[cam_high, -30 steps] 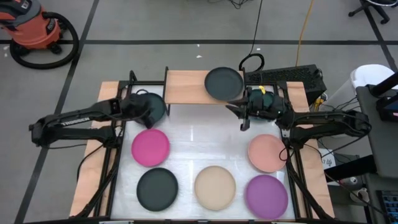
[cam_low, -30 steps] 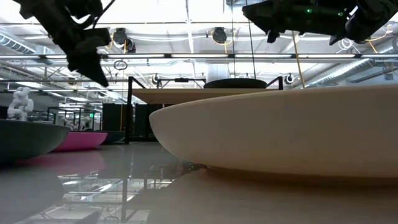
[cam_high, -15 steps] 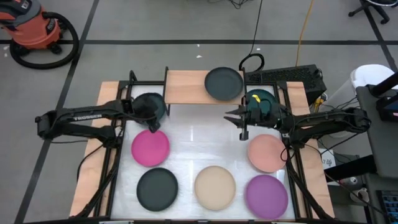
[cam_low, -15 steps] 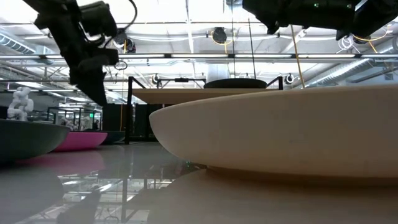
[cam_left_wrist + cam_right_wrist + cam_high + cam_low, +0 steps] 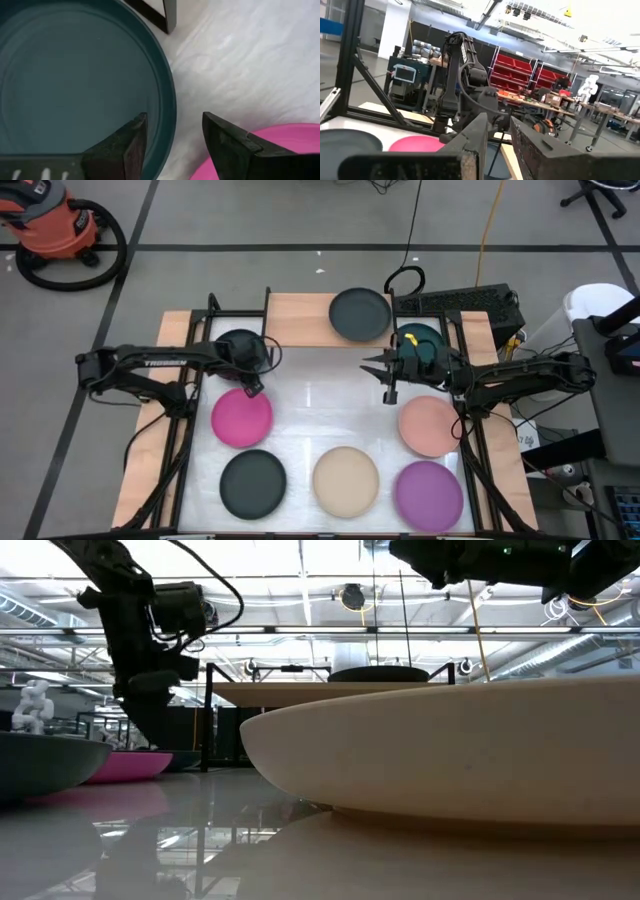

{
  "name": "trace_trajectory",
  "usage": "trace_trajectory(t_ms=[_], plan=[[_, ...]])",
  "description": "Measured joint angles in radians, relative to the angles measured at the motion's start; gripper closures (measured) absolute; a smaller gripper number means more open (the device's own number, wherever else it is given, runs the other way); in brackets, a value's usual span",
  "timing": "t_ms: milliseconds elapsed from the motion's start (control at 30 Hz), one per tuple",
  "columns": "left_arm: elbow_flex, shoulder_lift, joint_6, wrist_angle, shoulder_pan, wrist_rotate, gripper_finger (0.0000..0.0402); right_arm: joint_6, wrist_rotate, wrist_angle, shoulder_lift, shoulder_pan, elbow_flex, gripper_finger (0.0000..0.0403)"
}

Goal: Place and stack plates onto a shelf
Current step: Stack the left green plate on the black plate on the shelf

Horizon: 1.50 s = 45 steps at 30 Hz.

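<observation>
The shelf [image 5: 325, 319] is a pale wood board on thin black legs at the desk's [image 5: 320, 405] far edge. One charcoal plate [image 5: 360, 313] sits on its right end; the left part is bare wood.

All the plates are round, matte and of like size, with low raised rims. A teal plate [image 5: 236, 346] lies on the desk just left of the shelf, partly covered by the left arm. In the left wrist view its rim [image 5: 169, 107] runs between the two dark fingers [image 5: 131, 145], one over the dish and one outside it. The left pincer [image 5: 255, 373] stands apart at a moderate gap there, straddling that rim and gripping nothing. Just beside it lies the magenta plate [image 5: 242, 417].

The front row holds a black plate [image 5: 252, 483], a beige plate [image 5: 346, 480] and a purple plate [image 5: 428, 494]. A salmon plate [image 5: 430, 425] lies behind the purple one.

The right pincer [image 5: 388, 376] hangs above the desk's middle right, its fingers [image 5: 475, 137] slightly parted and empty. A second teal plate [image 5: 420, 340] shows behind its wrist.
</observation>
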Motion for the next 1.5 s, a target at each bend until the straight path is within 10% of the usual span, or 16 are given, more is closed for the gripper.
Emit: trace_trajectory(t_ms=[1100, 1500], plan=[[-0.19, 0.017, 0.028, 0.21, 0.008, -0.129, 0.021, -0.088, 0.08, -0.033, 0.0, -0.018, 0.0, 0.0332], [-0.21, 0.019, 0.078, 0.283, 0.023, -0.219, 0.0384, 0.065, 0.071, -0.048, 0.0, -0.014, 0.0, 0.0332]])
